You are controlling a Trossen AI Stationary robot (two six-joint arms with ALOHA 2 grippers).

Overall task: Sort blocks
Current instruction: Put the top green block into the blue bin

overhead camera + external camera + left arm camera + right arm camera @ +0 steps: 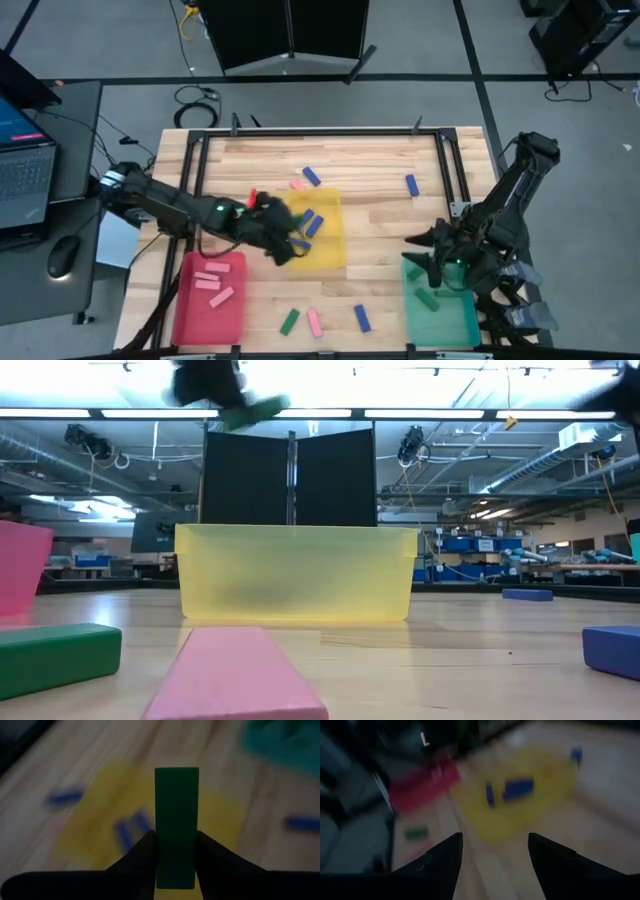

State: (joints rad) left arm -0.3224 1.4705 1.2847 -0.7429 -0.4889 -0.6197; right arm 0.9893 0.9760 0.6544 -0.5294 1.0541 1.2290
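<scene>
left gripper [176, 865], raised above the yellow tray's [330, 255] left edge, fingers clamped on an upright green block [176, 820]. right gripper [495, 855] parted wide, holding nothing, over the teal tray [460, 320]. no legible writing.

Both arms [160, 205] dark, jointed; green LED on each; tapered blk fingers [440, 865]

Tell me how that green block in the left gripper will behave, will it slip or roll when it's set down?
The green block looks stiff, its straight edges unbent between the left gripper fingers. Its flat oblong faces suggest it would rest rather than roll. Gripped near one end, with smooth-looking sides, it might pivot or slide slightly.
</scene>
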